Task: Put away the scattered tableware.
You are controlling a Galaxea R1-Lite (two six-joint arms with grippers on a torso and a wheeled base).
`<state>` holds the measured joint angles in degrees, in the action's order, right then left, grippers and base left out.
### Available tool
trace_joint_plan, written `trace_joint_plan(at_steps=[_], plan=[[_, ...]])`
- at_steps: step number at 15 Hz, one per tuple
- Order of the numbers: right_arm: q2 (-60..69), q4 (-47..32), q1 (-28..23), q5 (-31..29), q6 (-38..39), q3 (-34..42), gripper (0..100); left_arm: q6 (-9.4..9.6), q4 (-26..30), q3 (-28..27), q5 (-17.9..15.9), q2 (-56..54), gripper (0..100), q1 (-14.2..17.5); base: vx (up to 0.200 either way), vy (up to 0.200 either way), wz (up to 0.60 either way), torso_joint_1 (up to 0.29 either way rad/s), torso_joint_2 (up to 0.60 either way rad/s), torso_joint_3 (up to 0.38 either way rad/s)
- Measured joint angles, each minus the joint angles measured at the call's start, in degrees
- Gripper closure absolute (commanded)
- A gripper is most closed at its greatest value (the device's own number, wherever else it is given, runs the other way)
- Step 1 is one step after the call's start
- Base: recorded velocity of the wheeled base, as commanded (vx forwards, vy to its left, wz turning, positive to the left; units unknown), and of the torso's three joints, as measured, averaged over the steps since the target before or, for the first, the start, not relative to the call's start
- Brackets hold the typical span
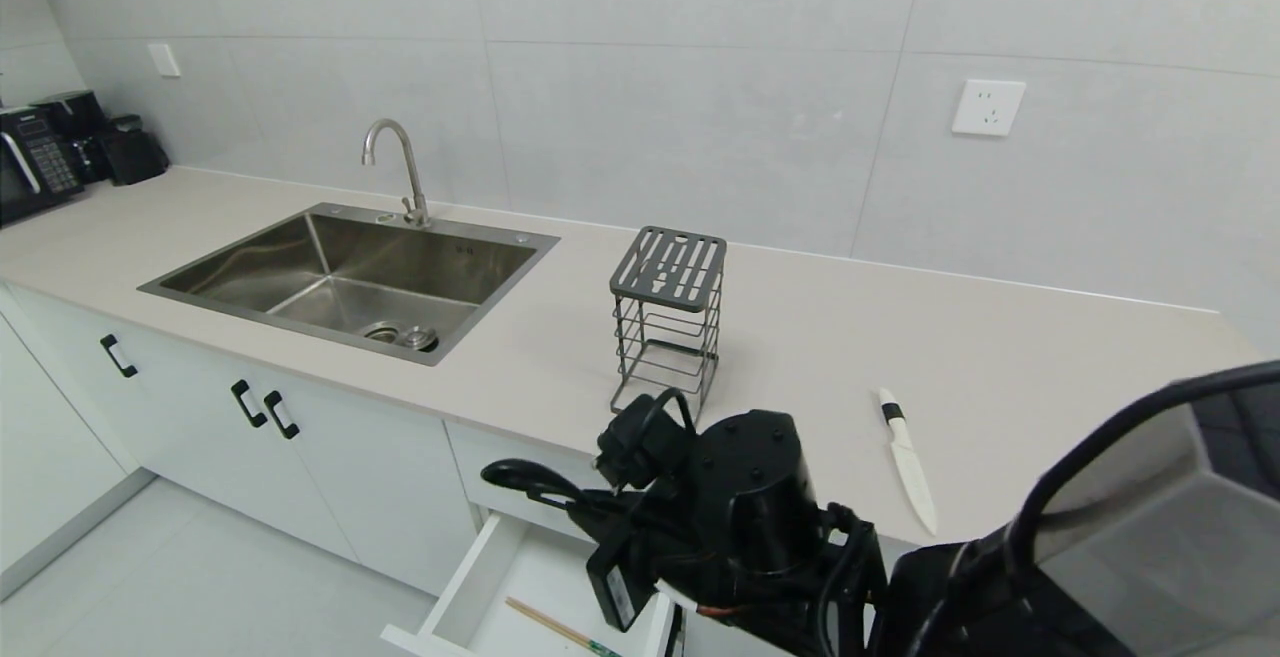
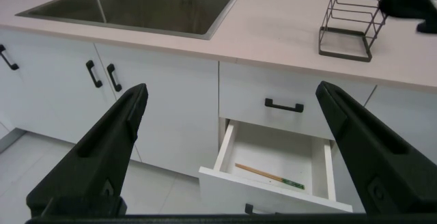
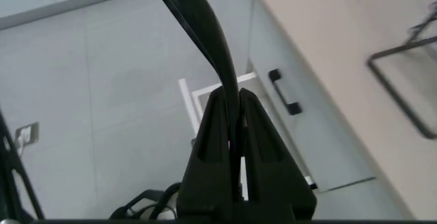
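My right gripper (image 3: 235, 100) is shut on the handle of a black spoon (image 3: 194, 19), whose bowl (image 1: 515, 477) hangs in front of the counter edge, above the open white drawer (image 1: 455, 592). A pair of wooden chopsticks (image 2: 270, 176) lies in that drawer. On the counter to the right lies a white knife (image 1: 907, 459) with a black band. A dark wire cutlery rack (image 1: 668, 322) stands on the counter behind the spoon. My left gripper (image 2: 232, 149) is open and holds nothing, out in front of the cabinets and facing the drawer (image 2: 222, 152).
A steel sink (image 1: 350, 277) with a tap (image 1: 400, 162) is set in the counter to the left. Black appliances (image 1: 60, 152) stand at the far left. Cabinet doors with black handles (image 1: 262, 409) are shut. A closed drawer front (image 2: 283, 106) sits above the open one.
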<state>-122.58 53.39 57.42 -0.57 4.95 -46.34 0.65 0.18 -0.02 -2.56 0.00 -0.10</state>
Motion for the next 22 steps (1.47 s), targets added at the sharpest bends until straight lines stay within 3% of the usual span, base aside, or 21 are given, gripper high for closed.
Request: trace_joint_plan(at_steps=[5,10,17,22], plan=[[-5.38,-1.10,2.52,2.51,-1.26,-3.88,100,-0.02,0.00,0.00,0.02,0.00,0,0.00,0.000,0.000,0.00,0.000,0.00,0.000],[-7.19,-7.67,2.80,2.62,-1.72,-9.47,100,0.00,0.00,0.00,0.00,0.00,0,0.00,0.000,0.000,0.00,0.000,0.00,0.000],[-8.51,-8.57,2.45,2.49,-4.77,-13.01,100,0.00,0.00,0.00,0.00,0.00,0,0.00,0.000,0.000,0.00,-0.034,0.08,0.038],[-9.40,-13.28,-0.89,-3.56,-12.09,-16.64,100,-0.02,-0.02,0.00,0.02,0.00,0,0.00,0.000,0.000,0.00,-0.056,0.12,0.056]])
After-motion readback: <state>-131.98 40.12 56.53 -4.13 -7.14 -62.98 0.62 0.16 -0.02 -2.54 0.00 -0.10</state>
